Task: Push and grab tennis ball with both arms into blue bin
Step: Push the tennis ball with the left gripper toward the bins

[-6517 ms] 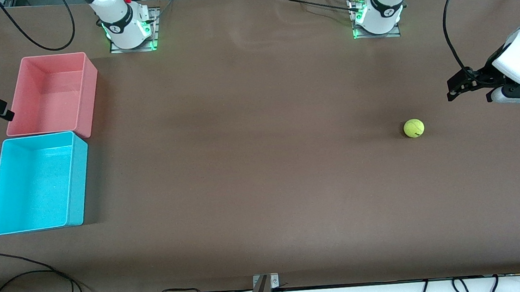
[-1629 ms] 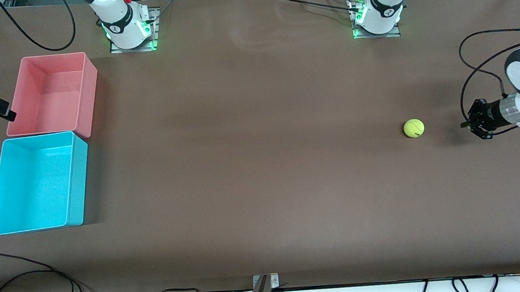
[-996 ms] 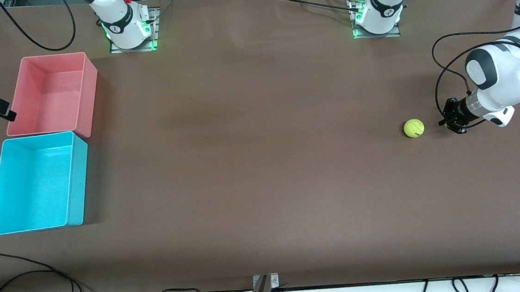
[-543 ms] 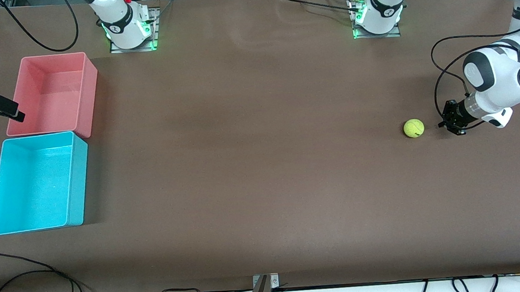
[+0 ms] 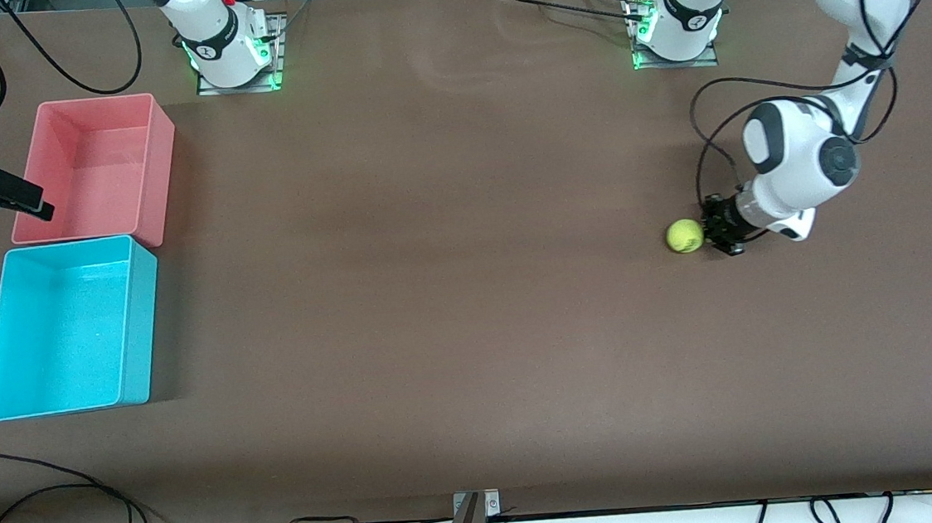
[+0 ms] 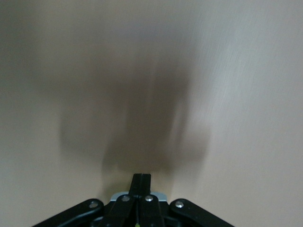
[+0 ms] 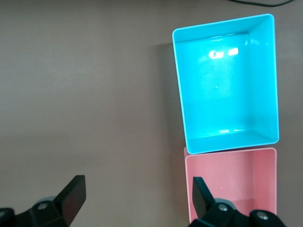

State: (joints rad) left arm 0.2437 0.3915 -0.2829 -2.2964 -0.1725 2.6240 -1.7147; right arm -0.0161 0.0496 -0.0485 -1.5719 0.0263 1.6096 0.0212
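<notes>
The left gripper is low on the table with its jaws squeezed shut on nothing, and the tennis ball sits right at their tips, touching or almost. The blue bin is well apart, at the right arm's end. The ball is round, so a push that is a bit off its middle could send it rolling sideways or off the table. The right gripper hangs over the pink bin with its 2 jaws wide apart, empty, waiting. A hard push could roll the ball past it.
</notes>
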